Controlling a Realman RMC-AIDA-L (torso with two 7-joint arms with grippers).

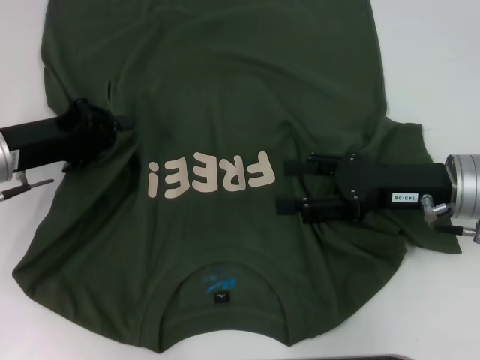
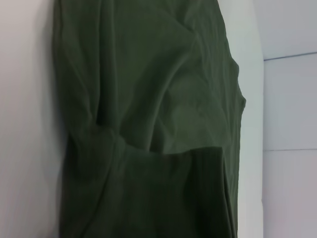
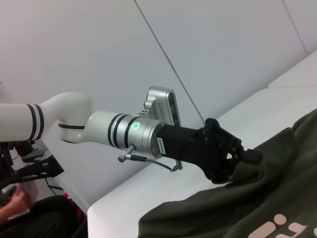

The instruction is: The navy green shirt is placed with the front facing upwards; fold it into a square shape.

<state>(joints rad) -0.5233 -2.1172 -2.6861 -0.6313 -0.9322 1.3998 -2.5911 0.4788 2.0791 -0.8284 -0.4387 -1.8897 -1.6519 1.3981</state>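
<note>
The left gripper (image 1: 112, 129) is seen pinched on a bunched fold at the left edge of the shirt (image 1: 217, 97), by the sleeve; the right gripper (image 1: 289, 186) is held with fingers spread, over the cloth just right of the "FREE" (image 1: 212, 174) lettering, gripping nothing; the shirt is laid front up on the white table (image 1: 442, 67), collar (image 1: 221, 289) near, hem far, its long axis running near to far; the right side is judged nearer the right gripper, the left side already held.

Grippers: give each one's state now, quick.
Left tool: shut on the navy green shirt, at its left sleeve.
Right tool: open, empty, over the shirt.
</note>
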